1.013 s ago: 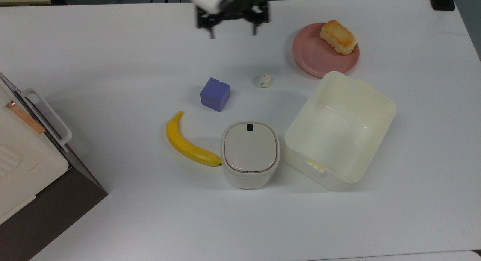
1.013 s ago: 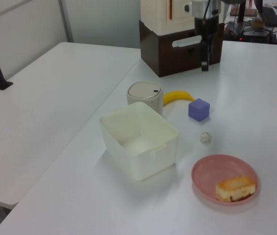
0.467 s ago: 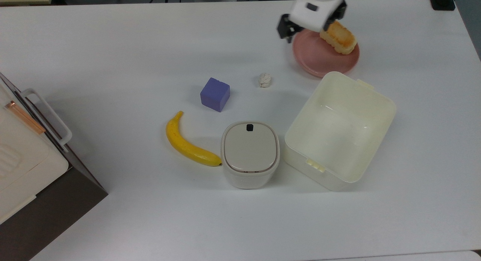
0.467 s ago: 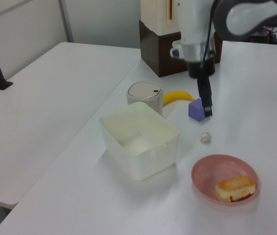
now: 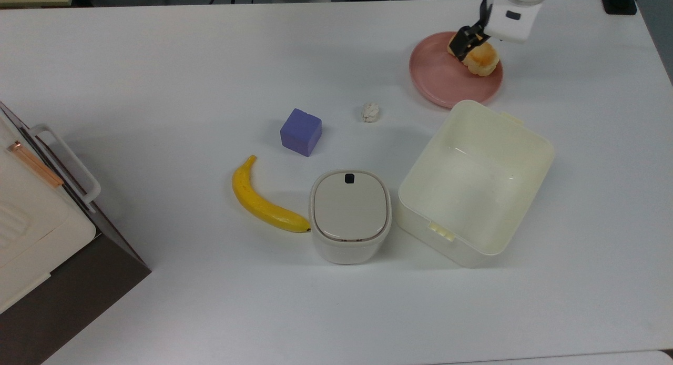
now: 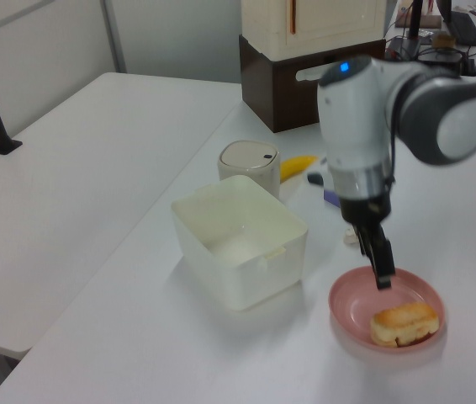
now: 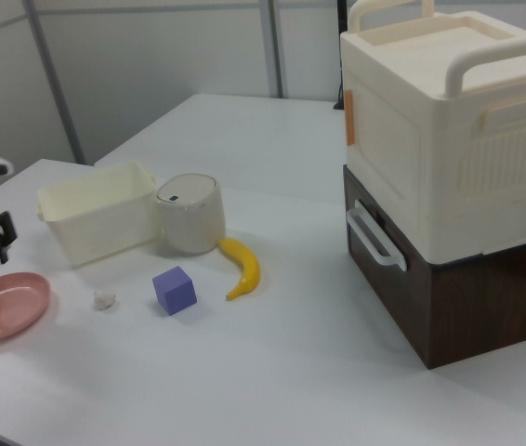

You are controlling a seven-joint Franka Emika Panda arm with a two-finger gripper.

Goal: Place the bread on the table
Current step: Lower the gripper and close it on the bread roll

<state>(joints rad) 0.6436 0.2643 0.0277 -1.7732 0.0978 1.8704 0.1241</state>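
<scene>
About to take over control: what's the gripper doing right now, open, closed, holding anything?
Gripper: over the pink plate, above the bread, not holding it; it is open.

Small oblong bread with golden-brown toasted top and paler sides, lying flat on a round pink plate, plain white bench beneath
</scene>
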